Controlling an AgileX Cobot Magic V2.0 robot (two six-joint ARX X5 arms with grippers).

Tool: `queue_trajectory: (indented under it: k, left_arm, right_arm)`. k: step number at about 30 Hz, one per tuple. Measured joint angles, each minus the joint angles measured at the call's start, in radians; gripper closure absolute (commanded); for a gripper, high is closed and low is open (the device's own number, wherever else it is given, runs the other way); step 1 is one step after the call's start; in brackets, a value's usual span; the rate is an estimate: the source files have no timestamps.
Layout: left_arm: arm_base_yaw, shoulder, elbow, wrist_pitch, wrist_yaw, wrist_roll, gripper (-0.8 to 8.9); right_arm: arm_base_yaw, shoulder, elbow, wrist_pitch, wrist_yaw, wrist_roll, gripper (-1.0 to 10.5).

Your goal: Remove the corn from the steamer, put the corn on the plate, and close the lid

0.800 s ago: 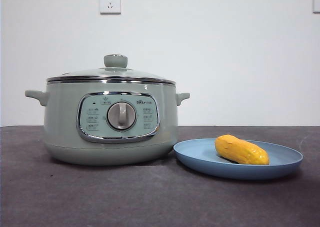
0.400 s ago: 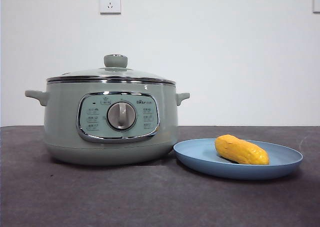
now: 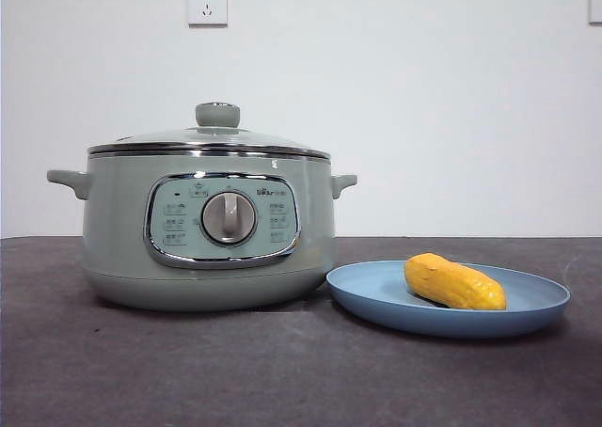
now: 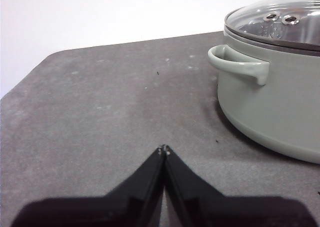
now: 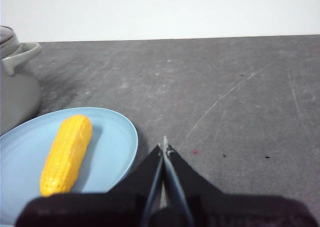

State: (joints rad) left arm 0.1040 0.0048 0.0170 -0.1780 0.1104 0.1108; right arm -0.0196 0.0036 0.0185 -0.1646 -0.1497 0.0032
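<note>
The sage-green steamer (image 3: 207,234) stands on the dark table with its glass lid (image 3: 209,137) seated on the rim, knob up. The yellow corn (image 3: 454,282) lies on the light-blue plate (image 3: 376,291) just to the steamer's right. In the left wrist view, my left gripper (image 4: 164,149) hovers shut over bare table beside the steamer (image 4: 272,102) and its handle, holding nothing. From the right wrist camera, my right gripper (image 5: 164,146) is shut and empty, just past the rim of the plate (image 5: 112,152) where the corn (image 5: 67,153) rests. Neither arm shows in the front view.
A white wall with a power socket (image 3: 207,4) stands behind the table. The table's far edge and rounded corner (image 4: 47,59) show in the left wrist view. Scratched bare tabletop (image 5: 240,87) stretches beyond the plate.
</note>
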Motion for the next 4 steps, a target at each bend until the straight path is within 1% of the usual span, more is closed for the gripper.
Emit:
queue_trajectory:
  k: [4]
  left_arm:
    - [0.000,0.000,0.000,0.000,0.000,0.000,8.17]
  right_arm:
    - [0.000,0.000,0.000,0.000,0.000,0.000,9.5]
